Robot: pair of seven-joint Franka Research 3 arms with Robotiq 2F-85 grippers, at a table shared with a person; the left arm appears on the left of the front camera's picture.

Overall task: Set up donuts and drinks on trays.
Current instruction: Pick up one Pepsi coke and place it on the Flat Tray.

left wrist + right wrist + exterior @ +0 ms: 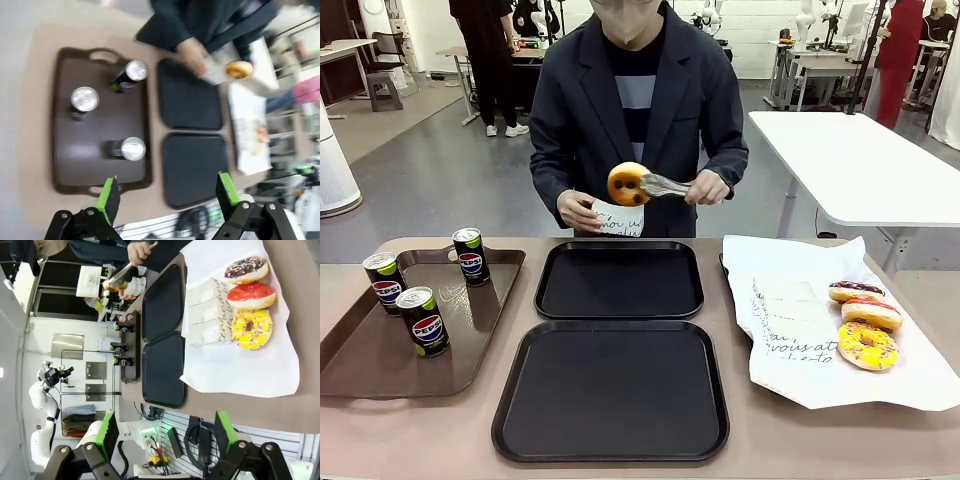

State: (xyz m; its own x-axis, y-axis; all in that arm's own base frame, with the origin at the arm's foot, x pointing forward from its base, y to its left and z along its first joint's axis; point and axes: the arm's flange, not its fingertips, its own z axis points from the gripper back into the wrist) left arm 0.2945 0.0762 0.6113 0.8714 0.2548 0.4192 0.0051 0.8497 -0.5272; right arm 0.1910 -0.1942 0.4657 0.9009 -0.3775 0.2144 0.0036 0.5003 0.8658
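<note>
A person across the table holds a glazed donut in tongs over a paper sleeve. Two black trays lie bare mid-table. Three more donuts, chocolate, pink and yellow, rest on white paper at the right. Three Pepsi cans stand on a brown tray. My left gripper hangs open high up, short of the table's near edge. My right gripper is open, off the table's right end near the donuts.
The white paper with a stack of printed sleeves covers the table's right end. A white table stands behind on the right. The person's hands hover just past the far tray.
</note>
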